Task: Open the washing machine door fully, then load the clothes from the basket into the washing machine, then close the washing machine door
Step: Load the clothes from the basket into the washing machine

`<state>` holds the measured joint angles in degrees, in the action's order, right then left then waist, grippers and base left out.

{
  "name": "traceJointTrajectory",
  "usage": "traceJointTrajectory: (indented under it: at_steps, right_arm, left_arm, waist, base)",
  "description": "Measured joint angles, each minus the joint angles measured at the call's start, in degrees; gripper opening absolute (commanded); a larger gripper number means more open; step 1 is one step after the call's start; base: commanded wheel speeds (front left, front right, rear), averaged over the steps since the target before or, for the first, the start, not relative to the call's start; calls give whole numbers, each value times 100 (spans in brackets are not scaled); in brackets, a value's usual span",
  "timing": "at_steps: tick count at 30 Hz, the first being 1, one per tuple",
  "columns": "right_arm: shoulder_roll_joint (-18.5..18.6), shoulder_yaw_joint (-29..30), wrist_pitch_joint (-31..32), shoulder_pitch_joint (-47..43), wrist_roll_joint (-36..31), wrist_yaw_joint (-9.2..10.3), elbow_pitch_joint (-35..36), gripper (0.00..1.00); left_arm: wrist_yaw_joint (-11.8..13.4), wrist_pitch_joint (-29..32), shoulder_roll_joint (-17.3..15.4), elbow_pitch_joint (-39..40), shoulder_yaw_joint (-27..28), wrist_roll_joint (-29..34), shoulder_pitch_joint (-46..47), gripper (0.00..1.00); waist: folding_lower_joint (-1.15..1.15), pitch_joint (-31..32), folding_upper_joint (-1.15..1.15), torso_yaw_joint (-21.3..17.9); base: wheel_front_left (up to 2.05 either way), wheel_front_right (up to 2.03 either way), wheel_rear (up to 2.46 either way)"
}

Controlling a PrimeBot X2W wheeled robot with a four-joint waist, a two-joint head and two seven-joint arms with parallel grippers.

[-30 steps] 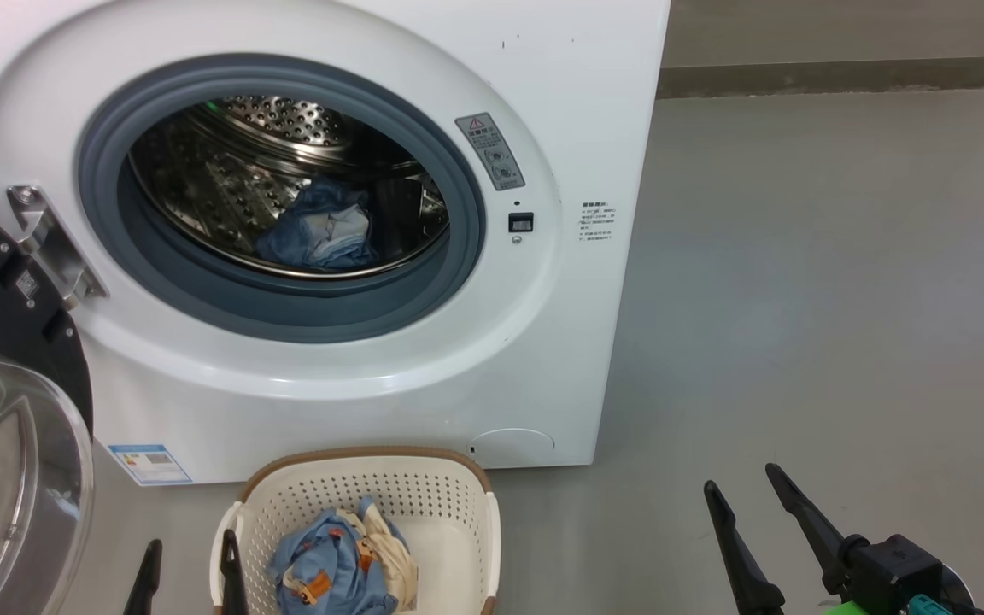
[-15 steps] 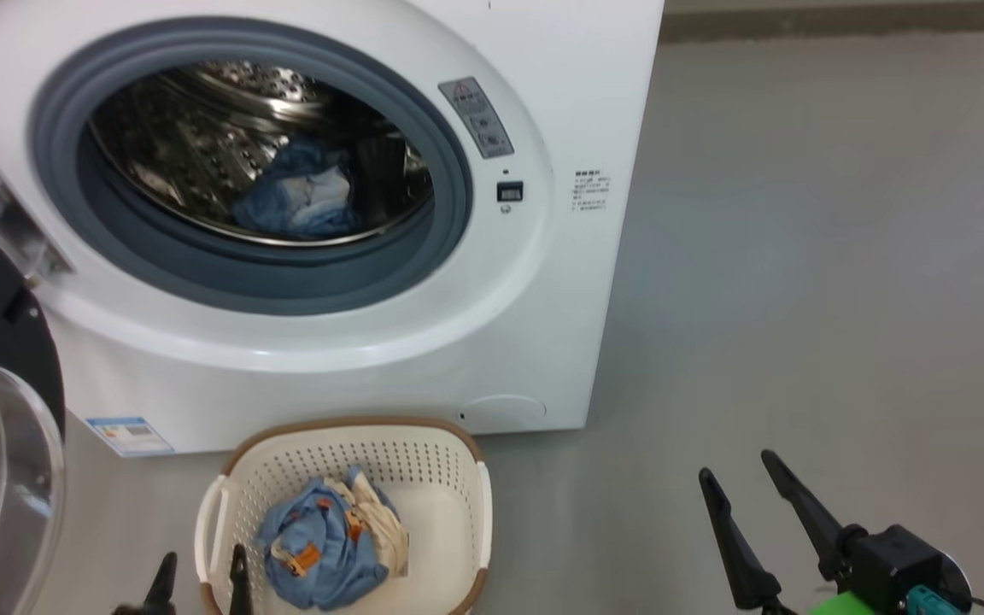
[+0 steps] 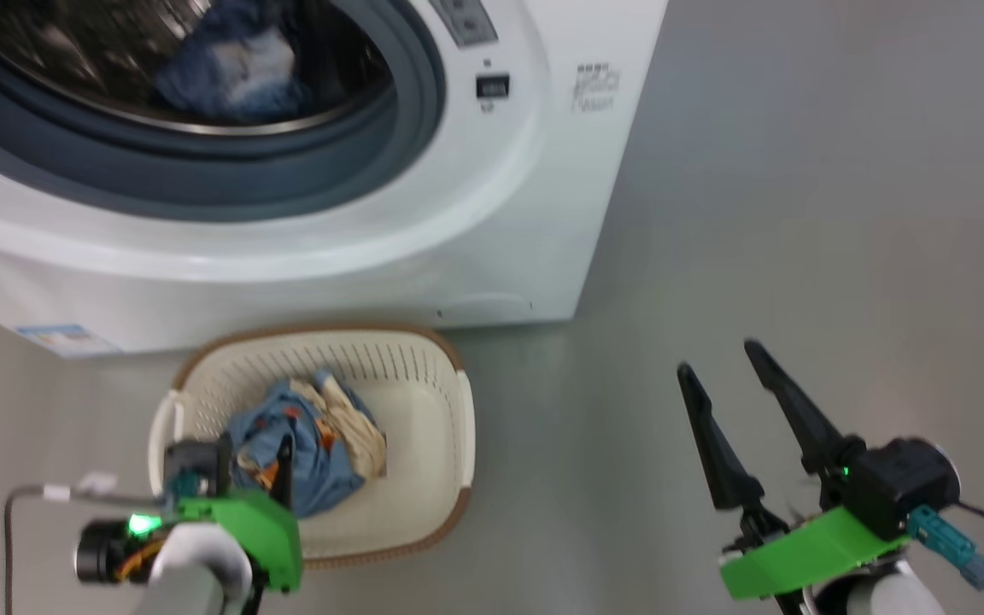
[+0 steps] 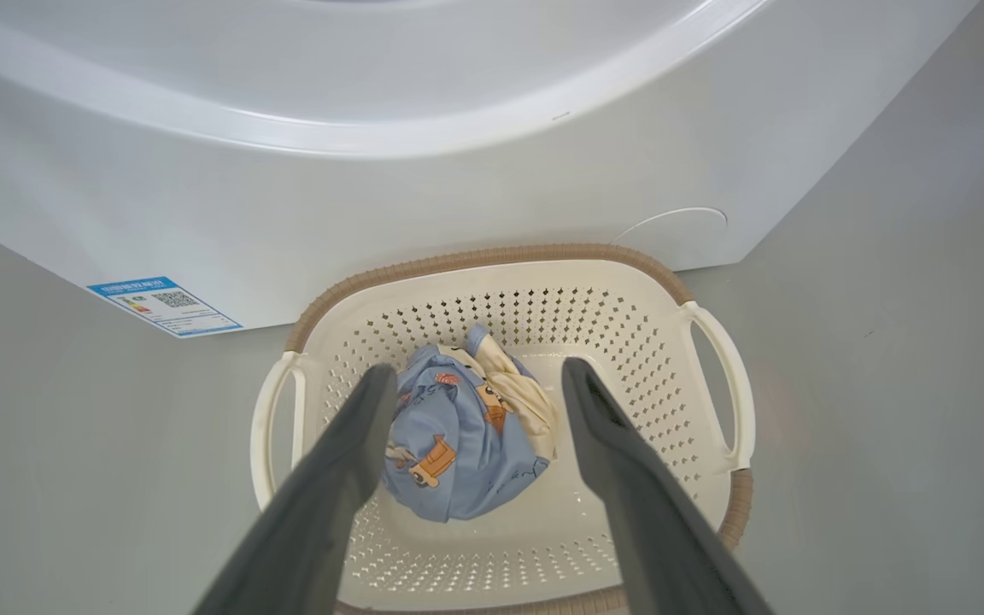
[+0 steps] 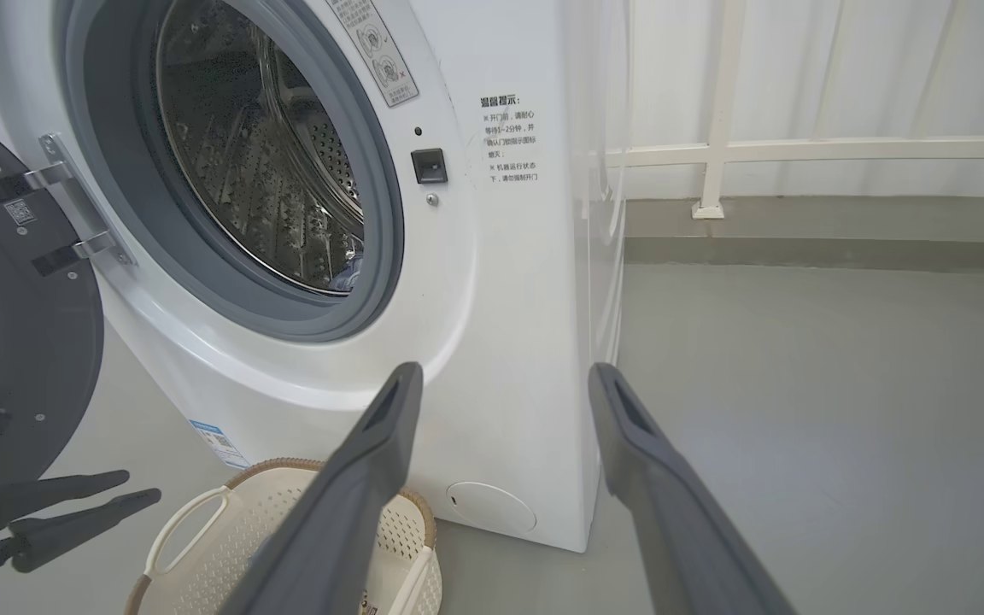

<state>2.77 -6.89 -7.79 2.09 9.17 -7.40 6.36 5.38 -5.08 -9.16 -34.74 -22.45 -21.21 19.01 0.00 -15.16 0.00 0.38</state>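
Now, left fingers (image 4: 342,461): spread wide and holding nothing. They hang over the basket (image 4: 620,342). When I look down along them, there is one on each side of the clothes (image 4: 458,444).
Right fingers (image 3: 712,444): spread wide too, with nothing between them. They are over the bare floor (image 3: 799,213), well away from the basket and off to the right of the washing machine (image 3: 475,222).
Basket: white with little holes, a brown rim and a handle on each side. It sits on the floor just in front of the washing machine.
Clothes: one soft blue bundle with cream cloth and orange patches. It lies on the bottom of the basket, more to my left side.
Second bundle (image 3: 227,73): blue and pale, lying low inside the drum (image 5: 261,171).
Washing machine: big and white, with a grey rubber ring (image 3: 202,184) round the hole.
Drum: shiny steel full of small holes.
Door (image 5: 39,359): black and round, swung open to the left on its metal hinge (image 5: 73,205).
Sticker (image 4: 163,306): blue, low on the left of the machine's front.
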Motion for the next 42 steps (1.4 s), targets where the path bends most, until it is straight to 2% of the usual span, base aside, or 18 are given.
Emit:
traceJointTrajectory:
  at_steps: [4,8,13,18,32,42]
  right_arm:
    - [11,-130,-125,388,1,0,11,100]
    - [19,-255,-281,843,18,0,-38,100]
    - [35,-428,-448,1259,100,0,-129,100]
    - [42,-557,-575,1608,208,0,-252,100]
    - [46,-713,-651,2034,483,0,-331,100]
    - [43,-706,-653,2059,512,0,-235,100]
  left_arm:
    - [-211,66,81,-933,-108,55,812,100]
    - [-271,155,207,-1978,-335,278,1678,100]
    - [-321,145,279,-2714,-333,288,2343,100]
    - [-321,118,207,-3260,-286,281,2813,100]
    - [-304,131,-260,-3788,-307,283,3477,100]
    - [-147,208,-350,-3864,-135,55,3788,100]
  waist:
    - [0,-468,0,-58]
    - [0,-1073,0,-168]
    - [0,-1664,0,-317]
    - [0,-2207,0,-501]
    - [0,-3431,0,-1076]
    - [1,-3946,0,-1341]
  base:
    - [0,0,0]
    - [0,0,0]
    - [0,0,0]
    - [0,0,0]
    - [0,0,0]
    - [0,0,0]
